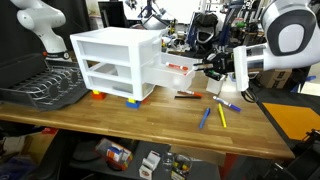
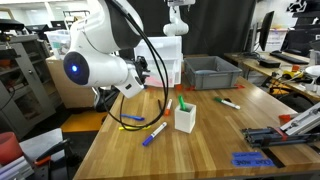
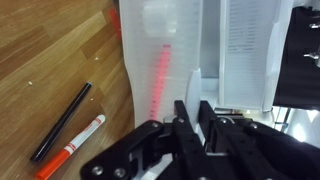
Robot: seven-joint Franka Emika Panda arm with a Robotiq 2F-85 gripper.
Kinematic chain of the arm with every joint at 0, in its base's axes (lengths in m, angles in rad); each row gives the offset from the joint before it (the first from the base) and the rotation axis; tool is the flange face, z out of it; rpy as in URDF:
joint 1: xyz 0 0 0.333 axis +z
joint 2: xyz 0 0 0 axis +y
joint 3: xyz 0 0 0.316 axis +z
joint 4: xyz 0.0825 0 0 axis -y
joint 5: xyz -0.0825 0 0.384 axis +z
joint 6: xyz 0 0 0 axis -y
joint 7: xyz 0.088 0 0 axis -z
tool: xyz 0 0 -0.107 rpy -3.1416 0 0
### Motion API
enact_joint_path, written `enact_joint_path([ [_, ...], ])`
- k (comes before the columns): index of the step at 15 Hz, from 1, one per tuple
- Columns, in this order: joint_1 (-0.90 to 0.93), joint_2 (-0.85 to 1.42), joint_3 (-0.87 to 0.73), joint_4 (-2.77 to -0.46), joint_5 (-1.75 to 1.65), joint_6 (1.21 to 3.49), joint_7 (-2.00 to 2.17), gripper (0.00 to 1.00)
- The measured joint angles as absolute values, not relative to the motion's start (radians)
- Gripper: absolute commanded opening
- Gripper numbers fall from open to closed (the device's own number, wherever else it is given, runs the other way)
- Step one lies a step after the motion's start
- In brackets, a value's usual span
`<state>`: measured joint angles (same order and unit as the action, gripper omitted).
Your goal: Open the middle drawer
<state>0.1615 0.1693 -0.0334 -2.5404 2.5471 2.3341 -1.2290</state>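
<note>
A small white three-tier cabinet [image 1: 110, 55] stands on coloured feet on the wooden table. The middle drawer [image 1: 172, 72] sticks out of it toward the arm, with something red inside. My gripper [image 1: 204, 68] is at the drawer's front edge. In the wrist view the translucent white drawer [image 3: 160, 60] stretches away from me. My black fingers [image 3: 190, 118] are shut on its front lip. The top and bottom tier drawers sit in the cabinet. In an exterior view the arm [image 2: 100, 65] hides part of the cabinet.
Several markers [image 1: 222, 115] lie on the table under the drawer, with a black one [image 3: 62, 120] and an orange one [image 3: 75, 145] beside it. A dark dish rack [image 1: 45, 88] sits beyond the cabinet. A grey bin [image 2: 210, 72] and a white cup [image 2: 185, 120] stand nearby.
</note>
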Motion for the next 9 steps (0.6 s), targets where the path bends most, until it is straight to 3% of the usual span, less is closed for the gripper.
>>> enact_joint_path([
  [1,0.157,0.16,-0.034,-2.55,2.547,2.341,-1.229,0.5],
  [2,0.151,0.158,-0.034,-2.555,2.547,2.36,-1.226,0.38],
  [3,0.144,0.158,-0.034,-2.557,2.547,2.374,-1.223,0.37],
  [5,0.134,0.158,-0.034,-2.558,2.547,2.394,-1.217,0.64],
  [9,0.123,0.156,-0.034,-2.559,2.547,2.433,-1.202,0.92],
])
